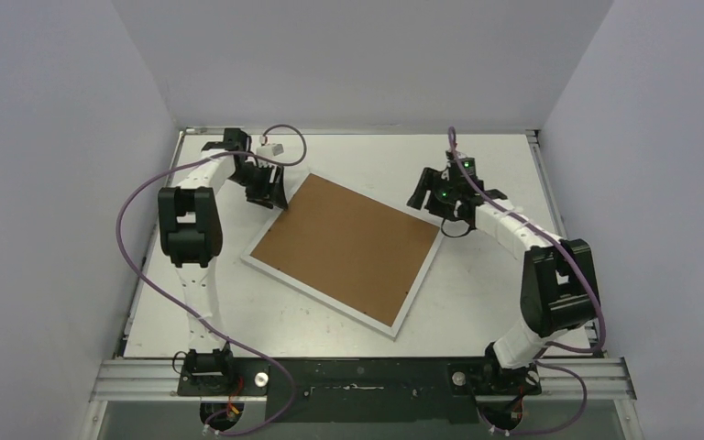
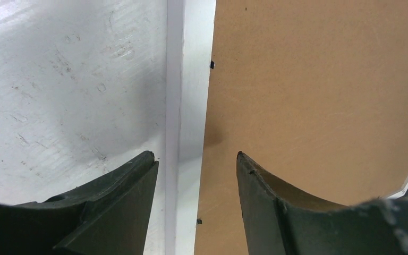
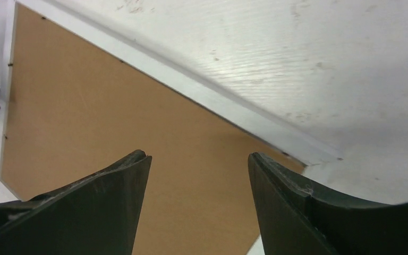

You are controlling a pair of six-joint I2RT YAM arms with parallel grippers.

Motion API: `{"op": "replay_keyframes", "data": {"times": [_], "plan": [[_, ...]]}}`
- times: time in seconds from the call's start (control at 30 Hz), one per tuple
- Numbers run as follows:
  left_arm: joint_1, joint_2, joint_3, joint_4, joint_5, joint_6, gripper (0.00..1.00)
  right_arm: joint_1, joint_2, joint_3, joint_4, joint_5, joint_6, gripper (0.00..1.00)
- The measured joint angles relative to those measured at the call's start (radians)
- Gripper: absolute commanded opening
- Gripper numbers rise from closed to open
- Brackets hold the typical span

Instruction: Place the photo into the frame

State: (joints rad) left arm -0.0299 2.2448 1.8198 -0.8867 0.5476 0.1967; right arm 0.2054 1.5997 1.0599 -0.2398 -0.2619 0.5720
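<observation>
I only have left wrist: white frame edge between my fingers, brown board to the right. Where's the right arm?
Observer: The right gripper hangs open above the frame's right corner, holding nothing.
Operator: Where on the frame am I?
Observer: The left gripper is on the left edge near the far corner, across the brown board from the right one.
Operator: Photo loose anywhere?
Observer: No photo shows in any view.

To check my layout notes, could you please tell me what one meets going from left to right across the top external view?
In order: left end effector → frame, lying brown back up → right end effector.
</observation>
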Motion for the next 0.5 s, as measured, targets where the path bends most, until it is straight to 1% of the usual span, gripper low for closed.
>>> {"op": "replay_keyframes", "data": {"times": [0.13,0.2,0.5], "plan": [[0.000,0.000,0.018,-0.014,0.007,0.001,0.54,0.115,0.036,0.039,-0.028,0.070,-0.052,0.62],[-0.001,0.000,0.019,-0.017,0.010,0.001,0.54,0.145,0.043,0.040,-0.048,0.092,-0.068,0.59],[-0.040,-0.003,0.018,-0.033,0.004,0.013,0.54,0.150,0.122,0.040,-0.095,0.164,-0.102,0.52]]}}
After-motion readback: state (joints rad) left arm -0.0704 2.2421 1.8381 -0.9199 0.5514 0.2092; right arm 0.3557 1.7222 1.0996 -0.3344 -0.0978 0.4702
